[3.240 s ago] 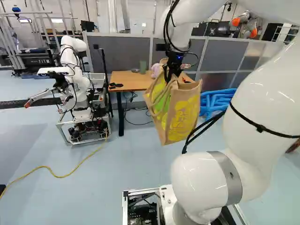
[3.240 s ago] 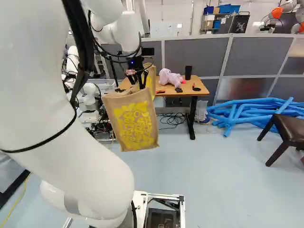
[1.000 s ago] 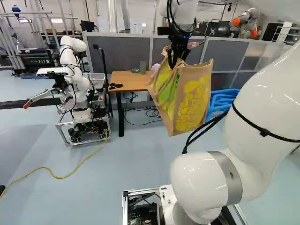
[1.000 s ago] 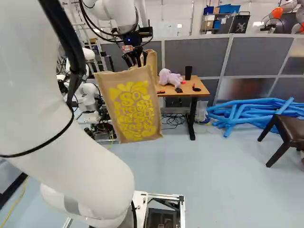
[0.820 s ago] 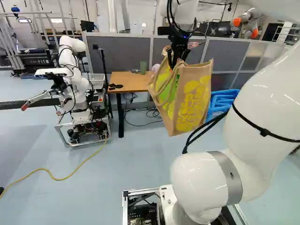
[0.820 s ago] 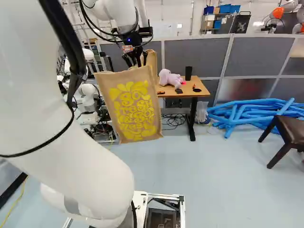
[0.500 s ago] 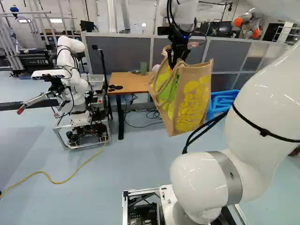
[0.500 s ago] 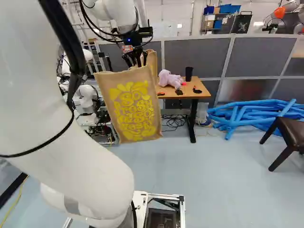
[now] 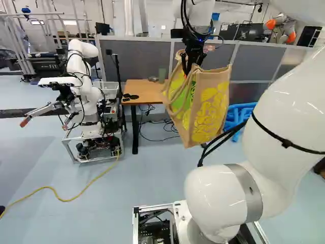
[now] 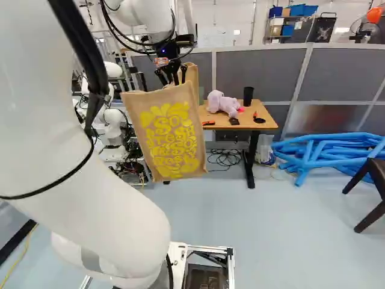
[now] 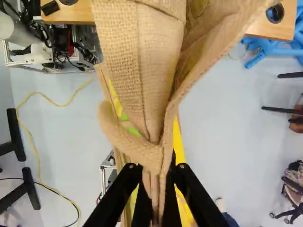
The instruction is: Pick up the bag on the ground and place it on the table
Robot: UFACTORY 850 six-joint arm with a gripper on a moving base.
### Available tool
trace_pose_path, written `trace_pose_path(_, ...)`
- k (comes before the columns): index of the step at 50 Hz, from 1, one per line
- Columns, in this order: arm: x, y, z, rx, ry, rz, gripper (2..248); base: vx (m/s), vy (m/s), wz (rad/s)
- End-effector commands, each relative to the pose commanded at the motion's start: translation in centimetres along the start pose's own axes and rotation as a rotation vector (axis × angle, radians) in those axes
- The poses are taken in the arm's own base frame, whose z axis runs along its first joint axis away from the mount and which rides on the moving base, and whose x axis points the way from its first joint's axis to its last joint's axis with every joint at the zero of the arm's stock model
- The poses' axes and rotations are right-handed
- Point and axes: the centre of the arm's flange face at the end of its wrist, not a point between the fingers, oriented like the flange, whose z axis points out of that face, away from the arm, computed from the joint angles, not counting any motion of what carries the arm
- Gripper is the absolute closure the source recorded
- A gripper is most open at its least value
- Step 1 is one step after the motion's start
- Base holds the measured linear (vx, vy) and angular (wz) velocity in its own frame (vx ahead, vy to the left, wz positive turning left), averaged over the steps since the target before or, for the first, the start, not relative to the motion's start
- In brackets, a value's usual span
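Plainly, the burlap tote bag [image 10: 168,138] was off the floor, hanging from the tool [image 11: 155,172] in the air on the near side of the wooden surface [image 9: 152,94], with nothing visible under it. The tool was closed on cloth: its two fingers pinched a narrow bundle of gathered fabric between them, apparently strap and perhaps some hem, though the folds hid exactly which.

The bag looked light and probably empty or nearly so. Its broad printed sides hung fairly flat, suggesting a coarse weave stiff enough to hold a panel shape, while the looped strap [image 11: 128,146] bent and creased softly. Rough cloth should not slip easily or break, so a firm squeeze seemed safe. The likelier trouble was swing: held at one bunched spot near the top, the bag leaned, and its lower corners could drag or fold on the table's near edge.

That gathered place at the top was a sound hold for carrying, and I saw no reason to regrip. The next move probably called for clearing the edge with the whole base of the bag, then lowering slowly so that it slumped onto the wood, away from the pink plush toy [image 10: 222,102] and black cup [image 10: 248,96], before letting go.
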Motion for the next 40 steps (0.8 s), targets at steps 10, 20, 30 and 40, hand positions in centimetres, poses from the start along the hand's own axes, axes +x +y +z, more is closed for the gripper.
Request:
trace_pose_path(10, 0.00, 0.00, 0.00, 0.000, 0.000, 0.000, 228, 0.137, 0.026, 0.229)
trace_pose_path(20, 0.00, 0.00, 0.00, 0.000, 0.000, 0.000, 228, 0.133, -0.026, 0.224)
trace_pose_path(30, 0.00, 0.00, 0.00, 0.000, 0.000, 0.000, 228, 0.145, -0.039, 0.219)
trace_pose_path(40, 0.00, 0.00, 0.00, 0.000, 0.000, 0.000, 228, 0.151, -0.093, 0.019)
